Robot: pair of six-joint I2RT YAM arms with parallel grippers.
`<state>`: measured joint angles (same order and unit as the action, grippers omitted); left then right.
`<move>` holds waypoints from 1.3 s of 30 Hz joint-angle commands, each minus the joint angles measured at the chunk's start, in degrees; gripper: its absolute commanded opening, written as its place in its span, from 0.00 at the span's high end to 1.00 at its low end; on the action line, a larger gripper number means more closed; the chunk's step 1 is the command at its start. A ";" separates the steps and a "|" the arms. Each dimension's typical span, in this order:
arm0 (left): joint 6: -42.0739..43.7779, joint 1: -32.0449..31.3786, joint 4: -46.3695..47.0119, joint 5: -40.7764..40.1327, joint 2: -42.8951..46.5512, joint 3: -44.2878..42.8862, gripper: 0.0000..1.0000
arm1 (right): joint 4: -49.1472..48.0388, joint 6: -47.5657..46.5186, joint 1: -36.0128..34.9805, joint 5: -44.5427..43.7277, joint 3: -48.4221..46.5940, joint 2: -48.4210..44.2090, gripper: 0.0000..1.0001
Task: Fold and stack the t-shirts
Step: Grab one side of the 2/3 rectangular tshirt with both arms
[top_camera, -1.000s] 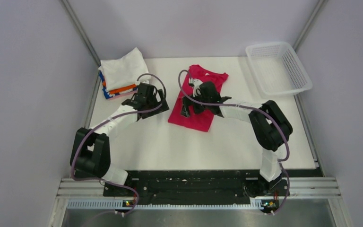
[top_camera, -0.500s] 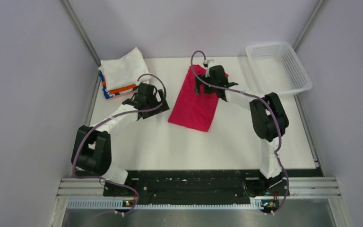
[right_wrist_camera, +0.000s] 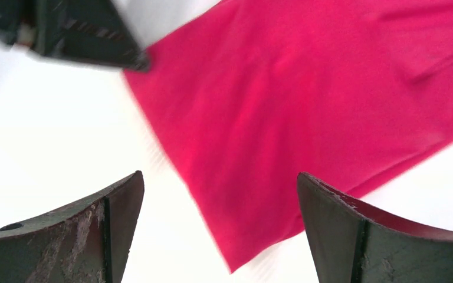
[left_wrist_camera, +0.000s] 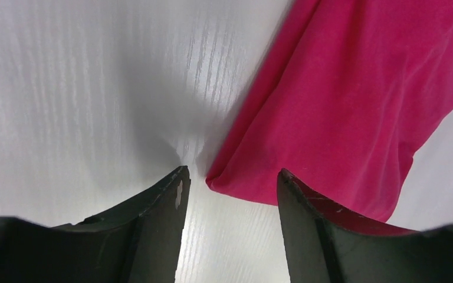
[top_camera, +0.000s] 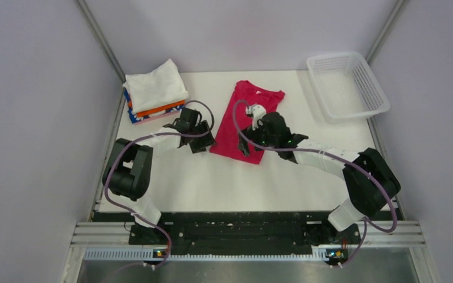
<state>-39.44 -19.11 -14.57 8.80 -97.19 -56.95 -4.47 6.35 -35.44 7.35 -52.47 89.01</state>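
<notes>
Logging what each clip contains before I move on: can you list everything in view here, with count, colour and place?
crimson-pink t-shirt: one, crimson-pink, folded into a long strip, middle of the table, neck towards the far edge
folded t-shirts: one stack, white on top with orange and blue-patterned layers beneath, exact number unclear, far left corner
mesh basket: one, white, far right corner
table: one, white, under everything
left end effector: one, black, jaws apart around the shirt's near left corner
right end effector: one, black, jaws wide open above the shirt's near end
</notes>
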 commanded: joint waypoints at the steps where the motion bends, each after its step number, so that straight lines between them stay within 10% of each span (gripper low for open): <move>1: -4.49 0.24 5.26 5.06 -1.71 1.32 0.40 | 5.14 -7.57 -6.83 -6.38 0.53 -1.85 0.01; 12: -9.42 0.26 6.22 5.30 -4.24 3.40 0.62 | 12.31 -23.79 -13.87 -16.25 -0.26 3.88 0.05; 16: -9.36 0.23 4.77 3.27 -4.00 3.07 1.00 | 14.19 -25.65 -15.12 -18.55 -1.74 7.26 0.12; 23: -8.83 0.22 2.41 1.75 -3.82 1.10 1.00 | 15.16 -26.05 -16.20 -22.68 -3.09 10.58 0.49; 39: -8.10 0.22 2.91 0.13 0.31 2.46 1.00 | 13.95 -28.00 -16.62 -17.09 -1.52 10.21 0.89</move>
<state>-48.49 -19.11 -11.60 10.83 -99.79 -55.05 10.15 -20.05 -51.35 -14.35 -54.39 99.09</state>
